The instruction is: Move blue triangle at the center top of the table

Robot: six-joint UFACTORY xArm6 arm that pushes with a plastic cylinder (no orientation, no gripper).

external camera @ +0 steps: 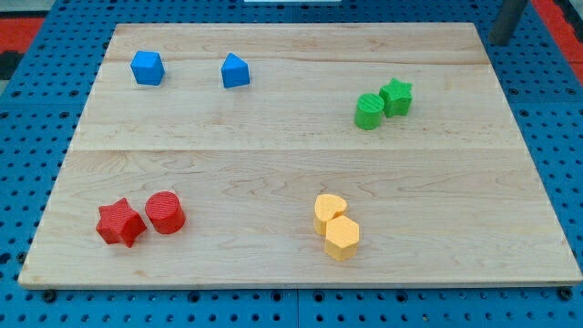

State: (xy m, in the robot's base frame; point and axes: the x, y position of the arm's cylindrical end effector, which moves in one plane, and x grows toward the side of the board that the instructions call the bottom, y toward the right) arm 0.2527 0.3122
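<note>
The blue triangle block (235, 71) lies on the wooden board (291, 155) at the upper left, its point towards the view's top. A blue cube (147, 67) sits to its left, apart from it. The dark rod shows at the view's top right corner, just beyond the board's corner. My tip (500, 42) is far to the right of both blue blocks and touches no block.
A green cylinder (369, 111) and a green star (396, 97) touch at the upper right. A red star (120, 222) and a red cylinder (165, 212) sit at the lower left. A yellow heart-like block (330, 210) and a yellow hexagon (342, 238) touch at the lower middle.
</note>
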